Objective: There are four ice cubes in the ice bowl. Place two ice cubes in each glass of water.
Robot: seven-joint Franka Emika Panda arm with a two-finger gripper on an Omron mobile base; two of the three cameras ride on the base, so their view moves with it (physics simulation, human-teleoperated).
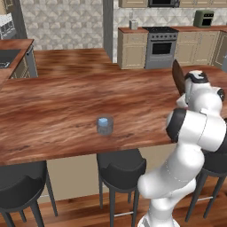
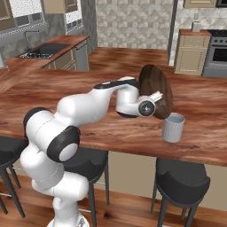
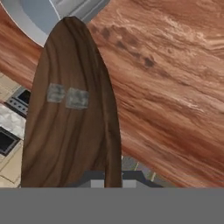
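My gripper is shut on the rim of the ice bowl, a dark brown wooden bowl held nearly on edge above the counter. In the hand view two ice cubes lie side by side on the bowl's inner wall. The bowl's far edge points at the paler blue-grey glass of water, which stands just below it. The dark grey glass stands apart near the counter's front edge, with a pale blue patch in its mouth. My gripper holds the bowl's near edge.
The long wooden island counter runs across both base views. Black stools stand along its front edge. A stove and cabinets line the back wall, and a sink sits at the far left.
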